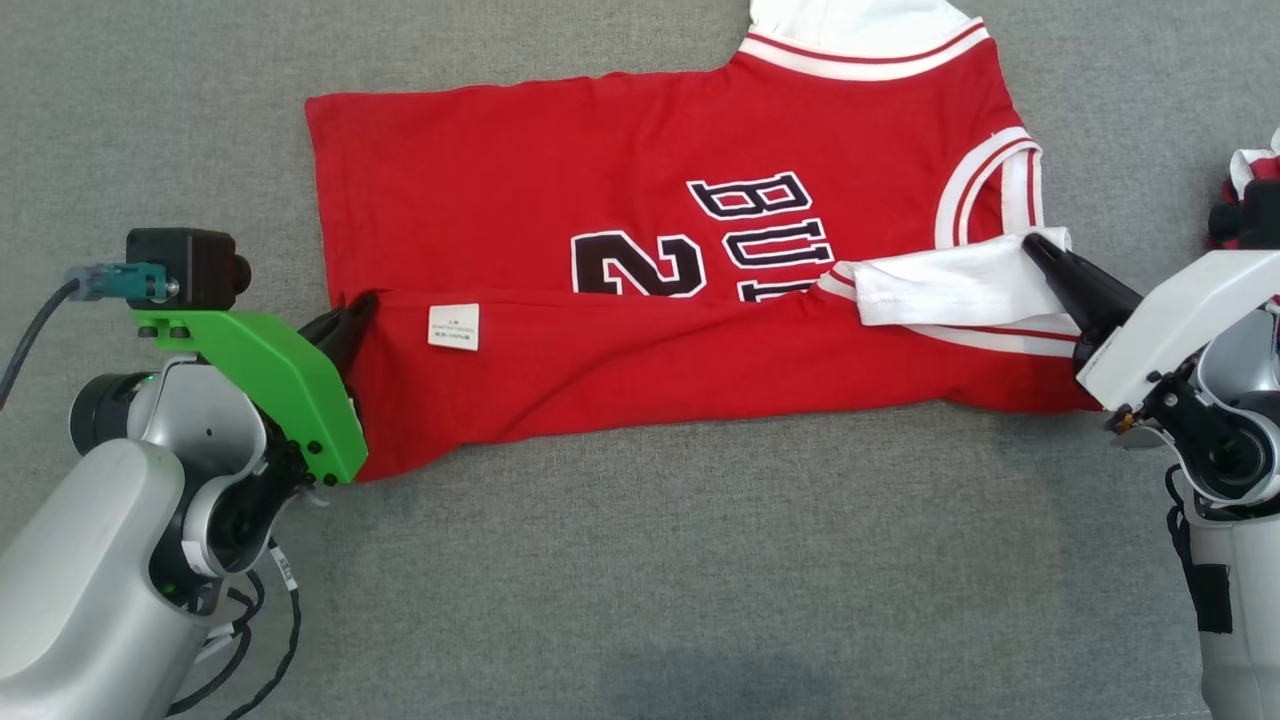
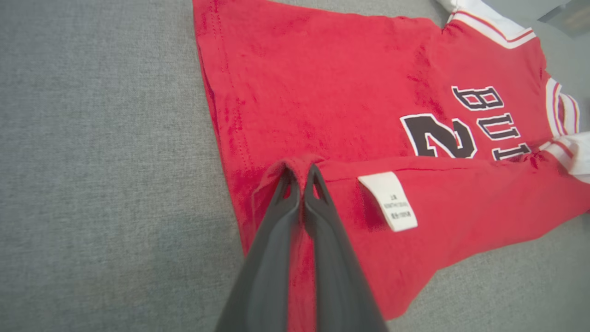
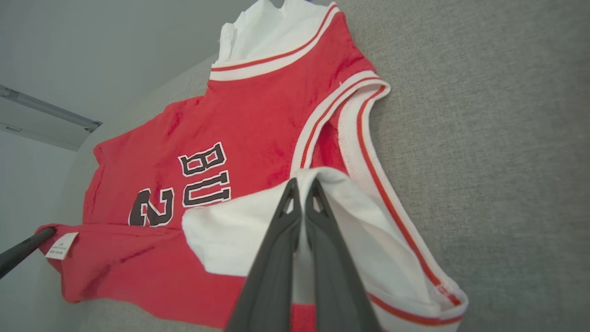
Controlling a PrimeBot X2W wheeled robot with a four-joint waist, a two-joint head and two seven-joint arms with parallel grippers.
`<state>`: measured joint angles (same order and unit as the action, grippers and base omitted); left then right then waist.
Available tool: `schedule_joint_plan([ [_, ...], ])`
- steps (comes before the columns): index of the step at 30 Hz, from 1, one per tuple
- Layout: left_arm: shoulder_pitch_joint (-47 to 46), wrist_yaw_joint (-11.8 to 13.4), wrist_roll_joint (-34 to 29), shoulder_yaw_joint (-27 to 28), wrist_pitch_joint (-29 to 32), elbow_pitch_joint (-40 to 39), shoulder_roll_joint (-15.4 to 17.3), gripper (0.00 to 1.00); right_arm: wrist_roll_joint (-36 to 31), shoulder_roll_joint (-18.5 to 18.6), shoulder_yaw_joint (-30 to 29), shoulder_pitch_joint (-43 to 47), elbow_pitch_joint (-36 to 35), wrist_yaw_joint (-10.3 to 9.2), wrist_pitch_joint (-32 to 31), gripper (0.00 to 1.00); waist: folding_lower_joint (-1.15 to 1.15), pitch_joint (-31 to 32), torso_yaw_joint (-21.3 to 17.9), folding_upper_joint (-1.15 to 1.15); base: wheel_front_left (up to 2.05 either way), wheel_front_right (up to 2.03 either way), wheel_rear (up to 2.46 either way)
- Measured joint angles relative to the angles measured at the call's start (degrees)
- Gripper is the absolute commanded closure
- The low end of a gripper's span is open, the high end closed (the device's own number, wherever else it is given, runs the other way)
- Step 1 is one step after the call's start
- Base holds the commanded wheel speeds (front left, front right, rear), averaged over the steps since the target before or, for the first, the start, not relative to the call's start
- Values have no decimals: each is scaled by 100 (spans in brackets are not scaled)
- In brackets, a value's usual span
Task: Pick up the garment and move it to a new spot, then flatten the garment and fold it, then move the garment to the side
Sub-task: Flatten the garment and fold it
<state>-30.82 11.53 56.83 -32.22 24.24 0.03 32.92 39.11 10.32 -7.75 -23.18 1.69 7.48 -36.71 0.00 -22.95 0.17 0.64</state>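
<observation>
garment (image 1: 600, 200) half-folded | left claw (image 2: 299, 171) clamps hem (image 2: 276, 168) | right claw (image 3: 303, 184) clamps white sleeve (image 3: 221, 230) | right wrist view adds wall (image 3: 92, 46)

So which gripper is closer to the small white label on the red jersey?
Left. The left gripper pinches the jersey right beside the white label; the right gripper pinches white fabric at the opposite end.

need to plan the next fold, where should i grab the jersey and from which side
Likely the jersey by its far edge: hem corner with the left pincer, far white sleeve with the right pincer, reaching over from the near side. That edge lies flat and unfolded, while the near edge is folded over the number and both pincers are shut on it.
</observation>
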Motion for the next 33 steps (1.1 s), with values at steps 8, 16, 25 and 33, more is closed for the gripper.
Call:
schedule_joint_plan([
  [8,-138,-120,2,-141,70,606,-176,100,-127,147,363,-283,220,0,15,100,0,-120,-38,0,0,0,0],
  [16,-192,-131,-22,-155,-22,866,-267,75,-361,281,519,-662,608,0,9,94,0,-138,48,0,0,0,0],
  [25,-235,-66,-209,-185,-375,1148,-389,0,-550,377,477,-678,872,0,554,0,1,-11,163,0,0,0,0],
  [33,505,240,-349,-35,-876,353,-96,0,-433,890,439,-291,315,0,505,0,1,310,112,0,0,0,0],
])
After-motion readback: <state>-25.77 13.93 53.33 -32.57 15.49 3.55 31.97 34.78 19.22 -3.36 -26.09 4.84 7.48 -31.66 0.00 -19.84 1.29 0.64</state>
